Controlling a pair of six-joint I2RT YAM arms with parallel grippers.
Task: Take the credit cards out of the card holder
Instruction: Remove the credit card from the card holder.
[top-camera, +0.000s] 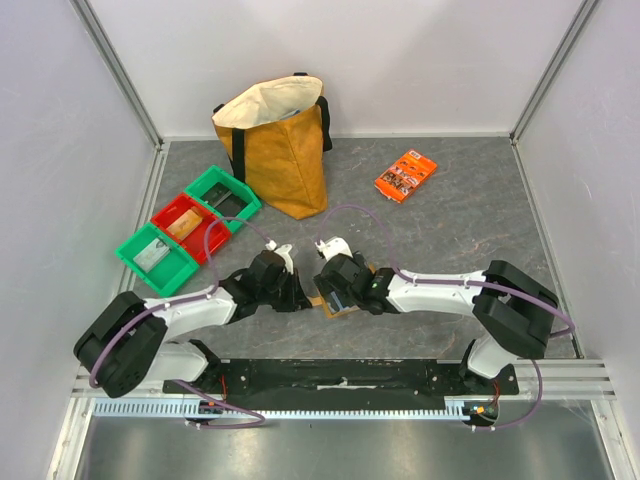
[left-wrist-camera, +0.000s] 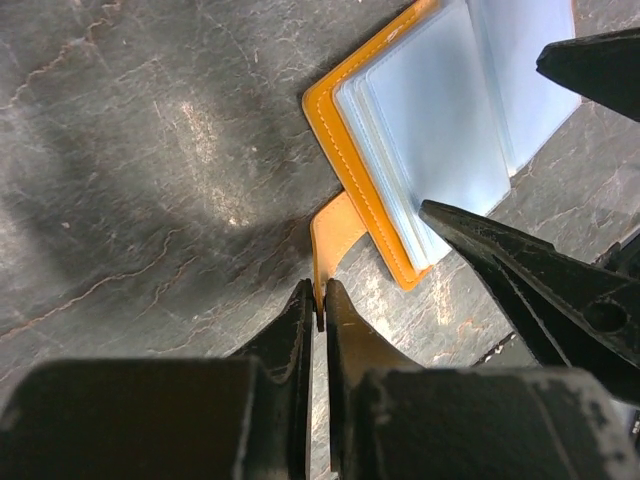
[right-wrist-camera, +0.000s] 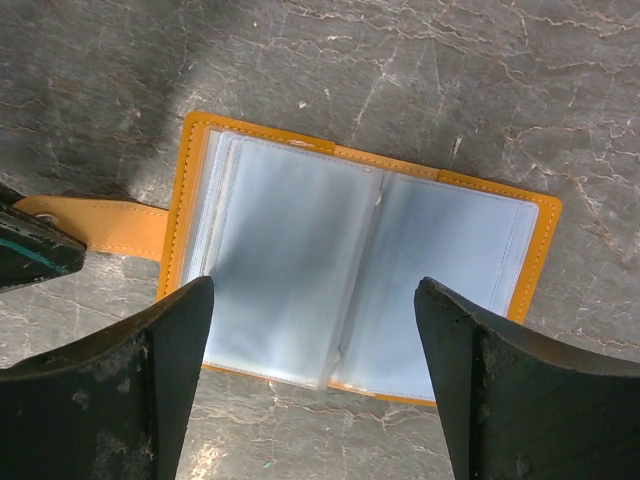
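Note:
The tan-brown card holder (right-wrist-camera: 360, 290) lies open flat on the table, its pale blue-grey pockets (left-wrist-camera: 440, 130) facing up. Only its edge shows in the top view (top-camera: 340, 309) between the two grippers. My left gripper (left-wrist-camera: 320, 308) is shut on the holder's closing strap (left-wrist-camera: 335, 235) at its tip. My right gripper (right-wrist-camera: 315, 300) is open wide just above the open pockets, one finger over each half. Its fingers (left-wrist-camera: 530, 270) also show in the left wrist view. No credit cards show; the pockets look pale and I cannot tell what they hold.
A yellow-brown tote bag (top-camera: 278, 145) stands at the back. Green and red bins (top-camera: 188, 229) sit at the left. A bright orange printed packet (top-camera: 405, 175) lies at the back right. The table (top-camera: 450, 230) is dark grey stone-patterned.

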